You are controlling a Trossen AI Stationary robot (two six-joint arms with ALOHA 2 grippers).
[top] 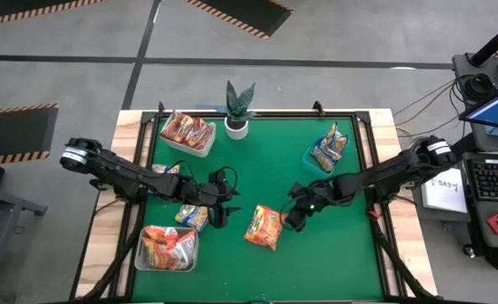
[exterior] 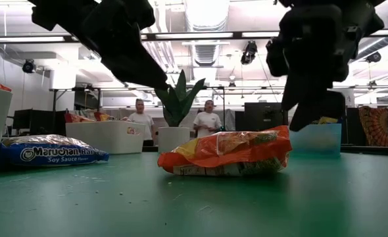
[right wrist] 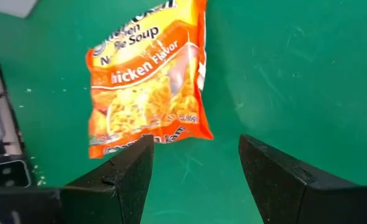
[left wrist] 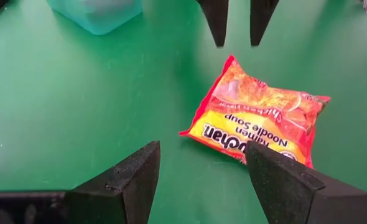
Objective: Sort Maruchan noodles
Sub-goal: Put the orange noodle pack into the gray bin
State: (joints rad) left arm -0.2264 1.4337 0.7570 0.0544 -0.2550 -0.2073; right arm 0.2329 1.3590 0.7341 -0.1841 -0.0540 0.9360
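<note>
An orange Maruchan packet [top: 264, 226] lies flat on the green mat, also seen in the low view [exterior: 227, 153], between my two grippers. My left gripper [top: 224, 209] hovers open just left of it, with the packet [left wrist: 258, 121] beyond its fingertips [left wrist: 202, 149]. My right gripper [top: 293, 218] hovers open at the packet's right end, the packet [right wrist: 149, 81] just past its fingers [right wrist: 196, 140]. A blue-and-yellow packet [top: 192, 215] lies on the mat under the left arm, also visible in the low view [exterior: 49, 151].
A white tray of red packets [top: 187, 133] sits far left, a tray of orange packets [top: 166, 247] near left, and a teal-blue tray of blue-and-yellow packets [top: 327, 150] far right. A potted plant [top: 238, 110] stands at the far edge. Two people [exterior: 207, 122] stand in the room behind.
</note>
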